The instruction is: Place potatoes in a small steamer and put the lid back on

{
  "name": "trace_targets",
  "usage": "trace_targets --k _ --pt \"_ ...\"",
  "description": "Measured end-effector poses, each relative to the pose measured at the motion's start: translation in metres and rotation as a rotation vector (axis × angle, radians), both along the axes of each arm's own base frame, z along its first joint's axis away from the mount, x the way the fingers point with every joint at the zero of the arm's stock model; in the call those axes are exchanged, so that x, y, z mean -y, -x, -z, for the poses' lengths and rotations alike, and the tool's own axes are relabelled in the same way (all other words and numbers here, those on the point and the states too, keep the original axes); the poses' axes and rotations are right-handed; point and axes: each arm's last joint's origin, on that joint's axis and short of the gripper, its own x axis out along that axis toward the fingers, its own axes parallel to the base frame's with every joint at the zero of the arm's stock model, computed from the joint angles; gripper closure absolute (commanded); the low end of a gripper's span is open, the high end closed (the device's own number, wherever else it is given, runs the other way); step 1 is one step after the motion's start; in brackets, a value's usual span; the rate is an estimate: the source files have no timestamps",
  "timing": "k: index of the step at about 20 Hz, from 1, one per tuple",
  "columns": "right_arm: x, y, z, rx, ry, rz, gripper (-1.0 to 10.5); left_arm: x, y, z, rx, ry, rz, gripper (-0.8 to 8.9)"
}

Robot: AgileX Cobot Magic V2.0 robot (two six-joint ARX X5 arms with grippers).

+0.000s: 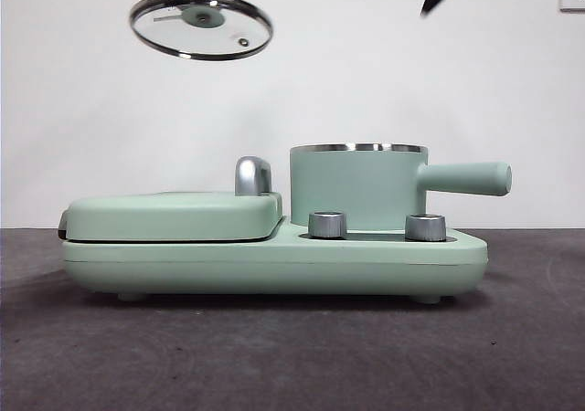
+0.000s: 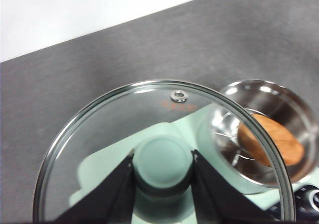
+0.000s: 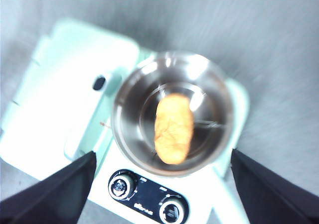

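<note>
- Potato's already in: the smooth orange-brown oblong potato (image 3: 174, 128) lies on the thin wire rack inside the mint green cylindrical steamer pot (image 1: 357, 188), so only the lid is left.
- The left gripper (image 2: 163, 160) is clamped on the mint knob of the round clear glass lid with a steel rim (image 1: 201, 26), hanging high above the pot and off toward the flat mint green griddle cover (image 1: 174, 216).
- The right gripper (image 3: 162, 181) is spread wide above the pot, holding nothing.
- I'd slide the lid across until it's centred over the pot's rim, level it (it looks slightly tilted), then lower straight down.
- The front view hides the potato completely; both wrist views show it inside.
</note>
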Motion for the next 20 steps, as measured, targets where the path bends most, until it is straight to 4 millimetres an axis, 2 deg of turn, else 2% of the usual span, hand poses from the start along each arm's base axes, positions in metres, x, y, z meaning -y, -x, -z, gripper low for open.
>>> trace_targets --k 2,5,9,11,14,17,20 --pt "0.006 0.024 -0.021 0.066 -0.017 -0.011 5.2 0.011 0.003 0.001 0.002 0.001 0.032 8.05" --pt "0.014 0.069 -0.040 0.129 -0.031 -0.052 5.2 0.030 0.002 0.009 -0.006 -0.002 0.077 8.05" --pt "0.025 0.108 -0.042 0.158 -0.007 -0.062 5.2 0.048 -0.002 0.021 -0.024 -0.012 0.113 8.05" --pt "0.033 0.134 -0.035 0.154 0.010 -0.072 5.2 0.063 -0.007 0.031 -0.028 -0.014 0.139 8.05" --pt "0.053 0.177 -0.011 0.133 0.019 -0.091 5.2 0.086 -0.016 0.051 -0.041 -0.022 0.175 8.05" --pt "0.074 0.214 0.008 0.242 -0.055 -0.073 5.2 0.103 -0.021 0.067 -0.054 -0.030 0.201 8.05" --pt "0.093 0.247 0.040 0.298 -0.088 -0.062 5.2 0.120 -0.022 0.071 -0.009 -0.005 0.233 8.05"
